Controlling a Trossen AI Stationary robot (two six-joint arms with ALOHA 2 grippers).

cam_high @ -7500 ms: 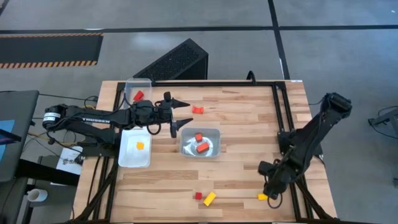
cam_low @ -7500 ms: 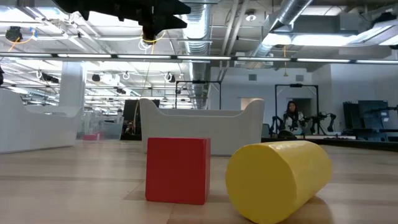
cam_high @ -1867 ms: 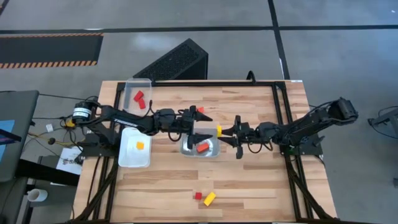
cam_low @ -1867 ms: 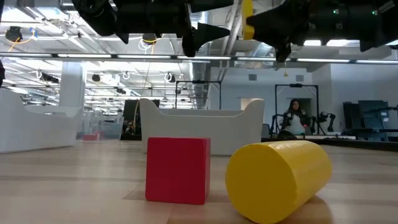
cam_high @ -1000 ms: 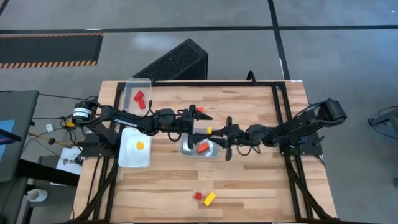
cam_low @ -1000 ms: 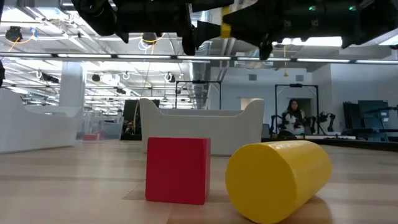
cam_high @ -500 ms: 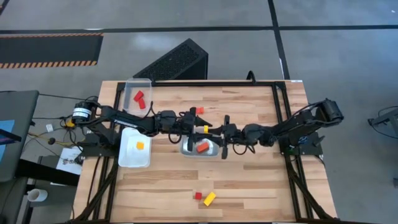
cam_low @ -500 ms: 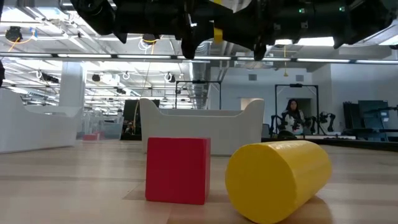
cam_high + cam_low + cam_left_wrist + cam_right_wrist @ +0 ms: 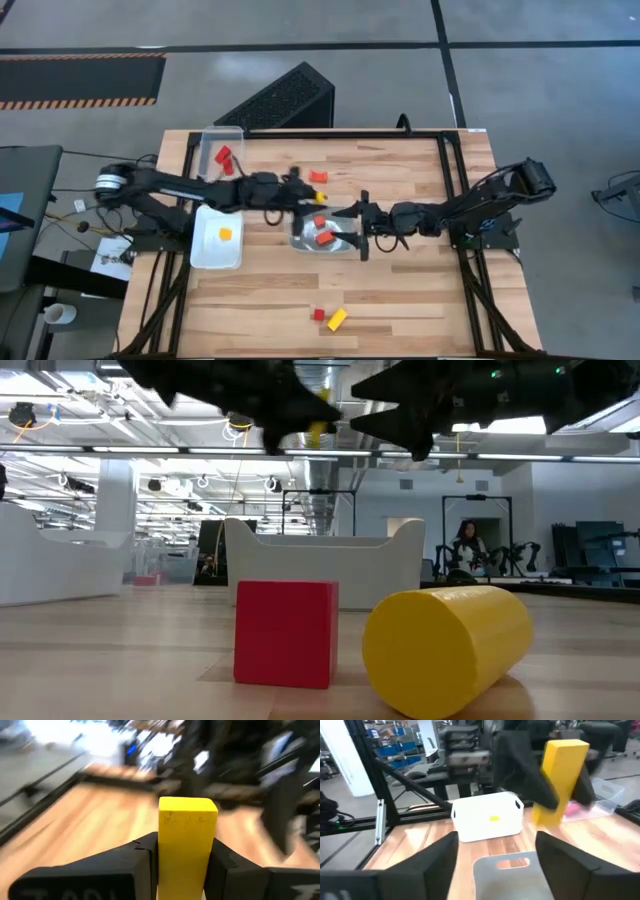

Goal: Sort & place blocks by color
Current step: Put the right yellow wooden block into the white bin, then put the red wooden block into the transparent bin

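A yellow block (image 9: pixel 320 197) hangs above the far edge of the middle clear tray (image 9: pixel 340 243), with my left gripper (image 9: pixel 311 196) shut on it; the low view shows the block (image 9: pixel 320 428) high over the table. My right gripper (image 9: pixel 352 228) stands open just right of the block, over the same tray, its fingers apart in its wrist view (image 9: pixel 497 840). The tray holds red blocks (image 9: pixel 323 236). An orange block (image 9: pixel 318 177) lies on the table beyond. A red cube (image 9: pixel 319 315) and a yellow piece (image 9: pixel 338 319) lie near the front edge. My left gripper pinches the yellow block by two opposite sides (image 9: pixel 167 860) between its two fingers. The fingers come about level from the table's left, and the block's other end (image 9: pixel 187 812) sticks out past the fingertips. The block is lifted clear of table and tray.
A white tray (image 9: pixel 203 250) with a yellow block (image 9: pixel 225 234) sits at the left, and a clear tray (image 9: pixel 212 135) with red blocks (image 9: pixel 223 154) at the far left corner. The two arms meet over the table's middle. Bare wood lies to the right and front.
My right gripper has carried the yellow block left to my left gripper. My left gripper has shut on the block, and my right gripper has opened and let go. My left gripper has then drawn back a little toward the table's left and far edge with the block.
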